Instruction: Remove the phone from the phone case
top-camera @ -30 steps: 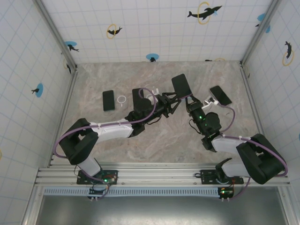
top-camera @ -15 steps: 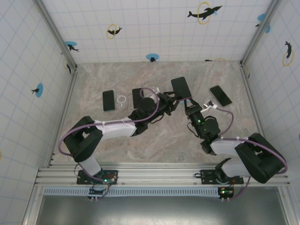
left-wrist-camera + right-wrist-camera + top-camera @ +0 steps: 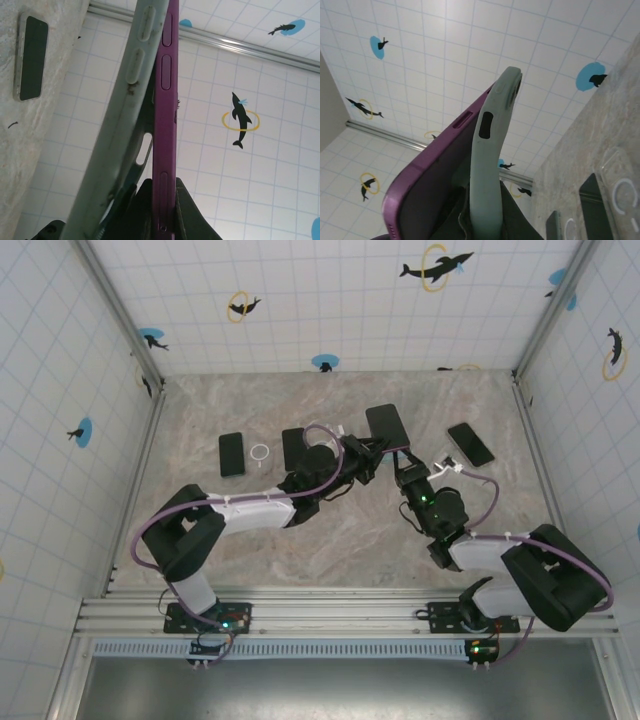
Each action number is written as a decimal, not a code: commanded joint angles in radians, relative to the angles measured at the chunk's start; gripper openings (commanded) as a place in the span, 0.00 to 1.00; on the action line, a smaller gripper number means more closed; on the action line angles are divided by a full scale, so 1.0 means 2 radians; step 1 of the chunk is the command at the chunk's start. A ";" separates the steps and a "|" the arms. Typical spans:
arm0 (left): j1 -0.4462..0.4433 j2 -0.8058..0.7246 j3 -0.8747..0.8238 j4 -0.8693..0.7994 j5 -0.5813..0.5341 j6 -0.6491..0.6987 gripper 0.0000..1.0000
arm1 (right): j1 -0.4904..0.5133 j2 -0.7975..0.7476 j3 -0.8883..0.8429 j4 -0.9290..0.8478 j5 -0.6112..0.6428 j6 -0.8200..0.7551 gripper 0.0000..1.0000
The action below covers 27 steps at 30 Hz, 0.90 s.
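Your left gripper (image 3: 162, 210) is clamped shut on the purple phone (image 3: 165, 100) by its edge; the right gripper (image 3: 485, 215) pinches the grey-green case (image 3: 487, 145). Both are held above the bench (image 3: 350, 535). The case lip bows away, and the opposed grips let you peel them apart.

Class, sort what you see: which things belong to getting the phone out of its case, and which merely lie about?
In use: purple phone; grey case; left gripper; right gripper.
Lying about: black phone on the left; white ring; black phone on the right.
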 commanded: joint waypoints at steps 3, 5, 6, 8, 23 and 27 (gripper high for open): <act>0.000 -0.040 0.015 0.007 0.024 0.015 0.02 | -0.028 0.005 0.006 -0.061 0.056 -0.035 0.04; 0.000 -0.048 0.007 0.006 0.027 0.015 0.02 | -0.040 0.019 0.015 -0.060 0.063 -0.030 0.04; 0.000 -0.050 -0.003 0.006 0.028 0.013 0.02 | -0.045 0.026 0.018 -0.052 0.060 -0.029 0.04; 0.000 -0.051 -0.011 0.009 0.033 0.011 0.02 | -0.053 0.044 0.029 -0.033 0.049 -0.027 0.04; 0.098 0.003 -0.013 -0.082 0.181 0.166 0.02 | -0.094 0.018 0.034 -0.097 0.013 -0.080 0.04; 0.125 0.045 0.004 -0.096 0.218 0.219 0.02 | -0.097 0.009 0.033 -0.114 0.006 -0.090 0.04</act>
